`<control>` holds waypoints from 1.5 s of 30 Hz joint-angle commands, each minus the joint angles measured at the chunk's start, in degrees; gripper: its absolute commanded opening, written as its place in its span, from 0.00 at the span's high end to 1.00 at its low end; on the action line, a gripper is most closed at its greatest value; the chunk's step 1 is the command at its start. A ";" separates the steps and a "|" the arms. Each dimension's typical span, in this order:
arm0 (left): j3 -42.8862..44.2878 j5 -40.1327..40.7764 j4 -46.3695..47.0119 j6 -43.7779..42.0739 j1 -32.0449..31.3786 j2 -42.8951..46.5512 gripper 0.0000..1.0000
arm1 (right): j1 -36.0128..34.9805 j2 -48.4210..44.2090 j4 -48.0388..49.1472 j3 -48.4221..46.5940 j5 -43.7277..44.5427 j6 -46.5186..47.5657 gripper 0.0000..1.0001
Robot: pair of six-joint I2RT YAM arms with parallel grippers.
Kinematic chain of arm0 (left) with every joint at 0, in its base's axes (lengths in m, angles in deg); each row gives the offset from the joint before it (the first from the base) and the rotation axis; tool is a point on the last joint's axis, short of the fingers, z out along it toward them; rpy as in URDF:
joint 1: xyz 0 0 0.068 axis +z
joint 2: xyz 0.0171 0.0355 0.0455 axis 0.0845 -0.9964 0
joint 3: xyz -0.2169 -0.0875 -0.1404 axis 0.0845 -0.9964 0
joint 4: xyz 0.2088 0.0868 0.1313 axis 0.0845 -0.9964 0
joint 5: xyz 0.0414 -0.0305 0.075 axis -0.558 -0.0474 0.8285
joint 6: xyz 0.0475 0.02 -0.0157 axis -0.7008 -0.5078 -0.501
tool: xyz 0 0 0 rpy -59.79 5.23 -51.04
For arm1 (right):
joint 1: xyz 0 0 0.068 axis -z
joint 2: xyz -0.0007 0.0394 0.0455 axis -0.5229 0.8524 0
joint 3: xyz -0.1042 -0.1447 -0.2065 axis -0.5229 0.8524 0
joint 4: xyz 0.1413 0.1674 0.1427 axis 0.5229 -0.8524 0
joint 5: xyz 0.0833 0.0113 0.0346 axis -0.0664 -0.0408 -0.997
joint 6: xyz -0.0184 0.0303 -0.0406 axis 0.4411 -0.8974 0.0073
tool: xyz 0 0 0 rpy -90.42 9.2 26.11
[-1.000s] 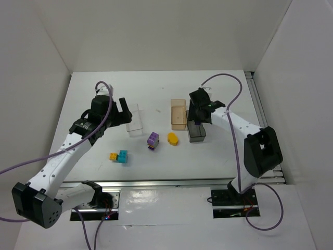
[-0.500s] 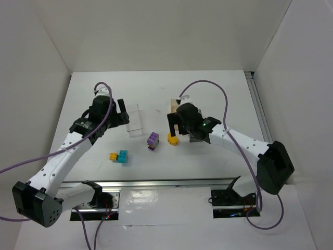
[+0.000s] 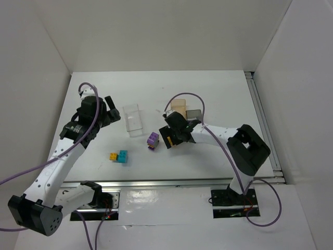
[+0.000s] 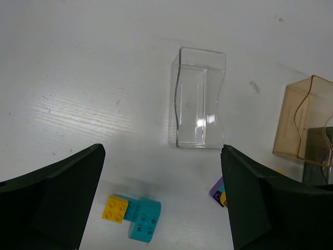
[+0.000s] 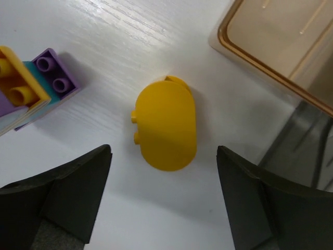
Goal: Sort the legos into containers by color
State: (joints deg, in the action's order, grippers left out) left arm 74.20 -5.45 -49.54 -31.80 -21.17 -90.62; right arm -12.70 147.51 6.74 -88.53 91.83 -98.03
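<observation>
My right gripper (image 3: 170, 137) is open and low over a rounded yellow-orange brick (image 5: 166, 130), one finger on each side of its near end, not touching it. A purple, teal and yellow clump (image 3: 153, 139) lies just left of it and also shows in the right wrist view (image 5: 31, 88). My left gripper (image 3: 114, 109) is open and empty, up left of the clear bin (image 3: 132, 120). A yellow and teal clump (image 4: 132, 216) lies below it. The orange-tinted bin (image 3: 178, 105) and the dark grey bin (image 3: 194, 114) stand behind my right gripper.
White walls close in the table at the back and on both sides. A metal rail (image 3: 263, 125) runs along the right edge. The right arm's cable (image 3: 192, 96) arcs over the two tinted bins.
My right gripper has swung left from above the dark grey bin and come down over the yellow-orange brick. My left gripper has drawn back to the left, away from the clear bin.
</observation>
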 commanded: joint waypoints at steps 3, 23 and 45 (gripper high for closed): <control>1.25 -1.31 -0.14 1.65 1.20 1.00 0.00 | 0.28 3.00 5.58 -2.54 0.09 0.12 0.23; 2.30 -2.01 -0.84 2.18 2.25 2.23 0.00 | 10.21 -5.27 2.42 -10.26 9.32 -3.84 0.64; 6.96 -4.21 -5.59 0.07 2.78 -1.11 0.01 | -5.41 -10.01 -5.66 -11.59 15.97 -24.99 0.15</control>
State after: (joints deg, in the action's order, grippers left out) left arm 78.37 -10.31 -54.17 -31.28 -18.74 -91.73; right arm -13.81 139.57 4.44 -101.40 103.50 -112.32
